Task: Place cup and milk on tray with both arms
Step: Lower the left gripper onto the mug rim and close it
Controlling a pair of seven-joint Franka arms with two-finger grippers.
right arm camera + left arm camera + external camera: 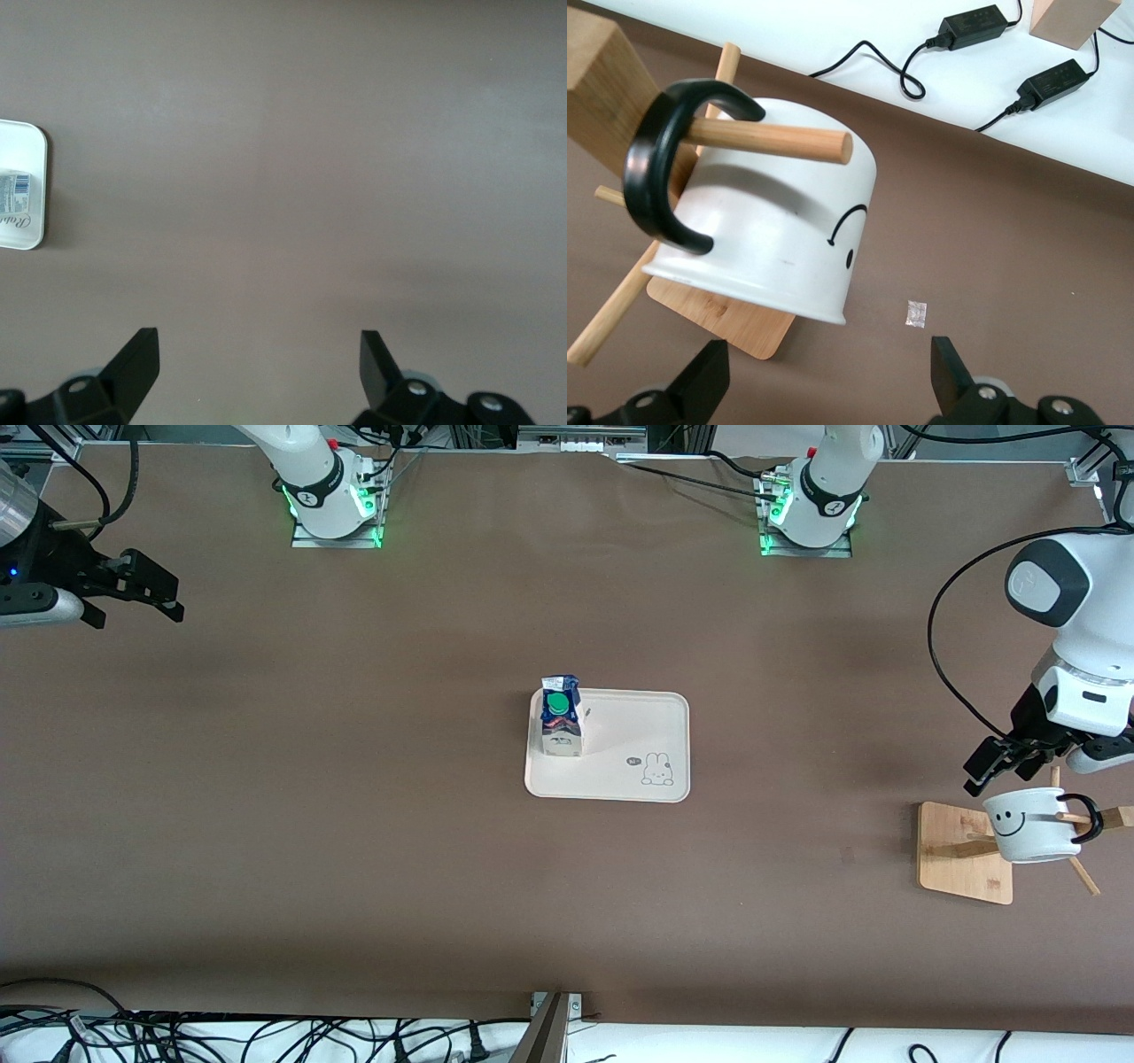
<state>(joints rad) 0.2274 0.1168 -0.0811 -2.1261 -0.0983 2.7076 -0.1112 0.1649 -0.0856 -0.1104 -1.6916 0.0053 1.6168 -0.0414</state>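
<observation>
Think of the table [354,824] as a clock face seen by the front camera, with 12 at the robots' bases and 6 at the camera.

Out at 9 o'clock the right claw [166,600] hangs over bare table. Its two fingers are spread wide and hold nothing. This arm waits.

In the middle of the clock lies the tray [638,731]. The milk [561,724] already stands up straight on it, at the tray's 9 o'clock edge. The small rabbit drawing [656,769] sits at the tray's 5 o'clock corner, and the part between is bare.

Out near 4 o'clock the left claw [992,772] hangs over the wooden rack [961,864]. Its fingers [704,381] are spread wide too, and nothing is between them.

The cup [1032,828] is not on the tray yet. It hangs on the rack, tipped on its side, with its smiley face toward the camera. From the left claw the cup is very close, at about 5 o'clock.

A wooden peg [771,140] goes through the cup's black handle [651,168]. The peg's loose end lies over the cup's white side.

So the left arm is much nearer to the cup, and this job looks like its own. I think the cup has to slide along the peg toward that loose end. A pull any other way would likely catch the handle.
</observation>
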